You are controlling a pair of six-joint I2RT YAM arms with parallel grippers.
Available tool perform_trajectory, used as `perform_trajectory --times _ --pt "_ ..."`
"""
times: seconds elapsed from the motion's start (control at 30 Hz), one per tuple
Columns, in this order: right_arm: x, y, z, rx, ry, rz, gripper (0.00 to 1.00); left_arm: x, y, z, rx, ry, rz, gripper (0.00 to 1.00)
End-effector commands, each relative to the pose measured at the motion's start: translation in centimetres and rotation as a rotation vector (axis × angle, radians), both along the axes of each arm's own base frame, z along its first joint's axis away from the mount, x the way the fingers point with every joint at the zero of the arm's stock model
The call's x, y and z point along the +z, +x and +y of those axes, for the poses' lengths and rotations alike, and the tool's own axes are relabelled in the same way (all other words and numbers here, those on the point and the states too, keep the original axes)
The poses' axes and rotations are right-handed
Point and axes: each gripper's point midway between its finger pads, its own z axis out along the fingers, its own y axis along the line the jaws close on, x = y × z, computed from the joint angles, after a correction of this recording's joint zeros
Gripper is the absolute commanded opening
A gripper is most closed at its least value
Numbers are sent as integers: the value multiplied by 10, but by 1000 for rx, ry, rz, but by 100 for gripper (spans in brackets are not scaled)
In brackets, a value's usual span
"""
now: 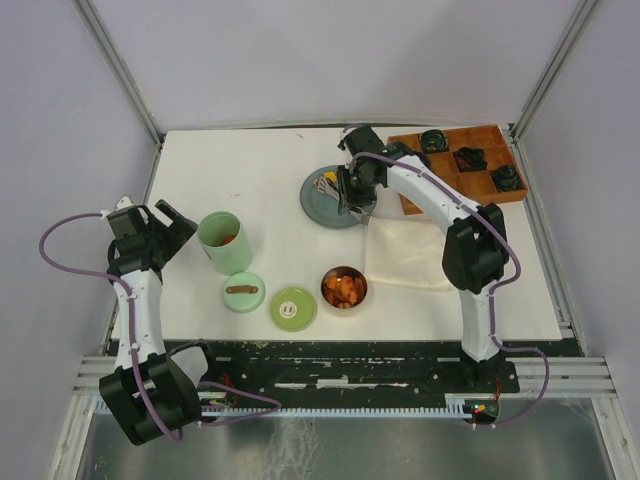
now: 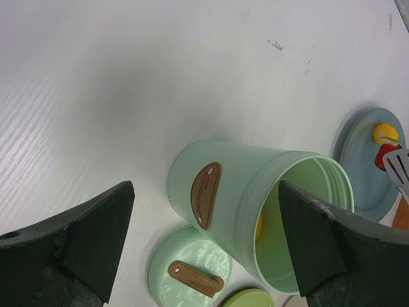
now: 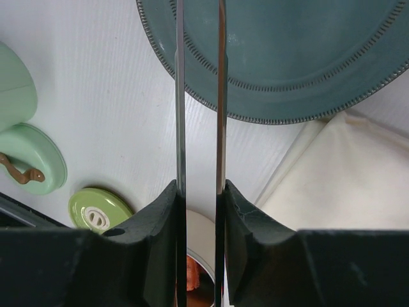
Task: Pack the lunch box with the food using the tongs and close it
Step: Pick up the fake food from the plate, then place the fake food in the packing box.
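Right hand (image 3: 199, 192) clamped on tongs (image 3: 179, 96), reaching over plate (image 3: 287, 57) nr worktop's far edge. Tongs prob. light, springy, slick steel: hold mid-arms, squeeze gently. Left hand (image 1: 170, 222) wide apart beside canister (image 1: 222, 240), left side.

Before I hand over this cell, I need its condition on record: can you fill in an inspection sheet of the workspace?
Surface: white table, few small marks.
Job's things: canister open and upright; flat lid and lime lid lying near it; steel bowl holds orange food; yellow and red pieces on plate.
Clutter: cream cloth; wooden tray with dark objects.
Grippers: left tool open beside canister; right tool clamps tongs over plate.
Cables: purple cable looping off each arm.
Surroundings: pale walls, metal frame.
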Motion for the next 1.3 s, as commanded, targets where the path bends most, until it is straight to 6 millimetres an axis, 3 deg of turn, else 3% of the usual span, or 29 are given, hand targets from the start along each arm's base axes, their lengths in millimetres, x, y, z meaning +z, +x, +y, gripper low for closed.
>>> perform_trajectory --times 0.0,0.33,0.53,0.77,1.0,1.17,1.27 --pt "45 1 10 -20 122 -80 34 9 7 -1 -3 -14 -51 100" --pt "101 -12 37 7 356 -110 34 10 7 -2 -4 -16 -53 100" --pt "123 -22 47 51 447 -111 34 10 7 -3 -9 -19 -55 100" --pt "145 -43 72 187 599 -82 34 10 7 -3 -10 -19 -55 100" --pt "155 -73 97 357 569 -101 34 10 7 -3 -10 -20 -54 100" --pt "142 -100 120 478 451 -87 34 9 7 -3 -9 -19 -53 100" --pt "147 -113 137 540 416 -122 35 10 7 -2 -7 -19 -53 100"
